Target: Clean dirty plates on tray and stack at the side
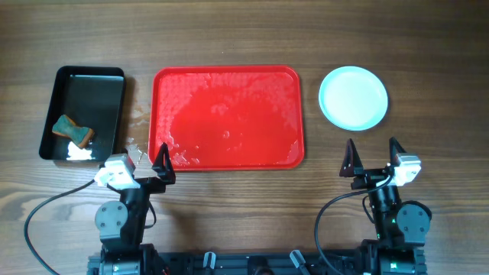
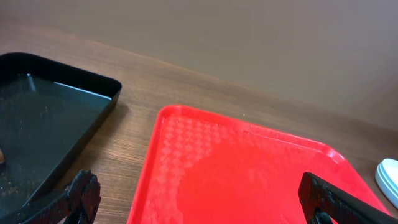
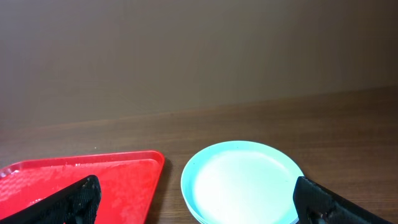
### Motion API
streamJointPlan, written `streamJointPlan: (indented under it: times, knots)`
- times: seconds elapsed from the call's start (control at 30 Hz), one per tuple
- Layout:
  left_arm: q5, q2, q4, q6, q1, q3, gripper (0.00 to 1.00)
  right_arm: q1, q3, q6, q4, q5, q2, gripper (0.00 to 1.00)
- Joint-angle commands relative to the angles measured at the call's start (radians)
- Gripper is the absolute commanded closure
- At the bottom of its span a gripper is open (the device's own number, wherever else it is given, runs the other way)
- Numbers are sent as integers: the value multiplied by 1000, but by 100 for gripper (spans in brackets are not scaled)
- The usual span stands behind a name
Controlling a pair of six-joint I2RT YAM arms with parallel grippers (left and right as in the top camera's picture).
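The red tray (image 1: 228, 114) lies in the middle of the table with no plate on it; its surface looks wet. It also shows in the left wrist view (image 2: 249, 174) and the right wrist view (image 3: 118, 177). The pale blue plates (image 1: 353, 97) sit in a stack on the wood to the tray's right, also in the right wrist view (image 3: 242, 183); the top one looks clean. My left gripper (image 1: 149, 162) is open and empty at the tray's near left corner. My right gripper (image 1: 373, 156) is open and empty just in front of the plates.
A black tray (image 1: 84, 113) holding water and a brown-and-teal sponge (image 1: 72, 131) stands left of the red tray. Water drops (image 1: 136, 145) lie on the wood between them. Cables run along the table's near edge.
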State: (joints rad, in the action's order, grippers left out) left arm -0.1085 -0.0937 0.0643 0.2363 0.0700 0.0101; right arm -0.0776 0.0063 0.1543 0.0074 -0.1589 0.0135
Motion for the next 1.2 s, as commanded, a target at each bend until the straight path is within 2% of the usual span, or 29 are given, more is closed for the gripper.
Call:
streamJointPlan:
  times: [0.0, 0.13, 1.17]
  knots:
    - [13, 34, 9, -23, -6, -5, 0, -5, -1, -17, 2, 9, -9, 0]
    - [13, 91, 8, -24, -6, -5, 0, -5, -1, -16, 2, 9, -9, 0]
    - [13, 91, 7, -24, -6, -5, 0, -5, -1, -16, 2, 9, -9, 0]
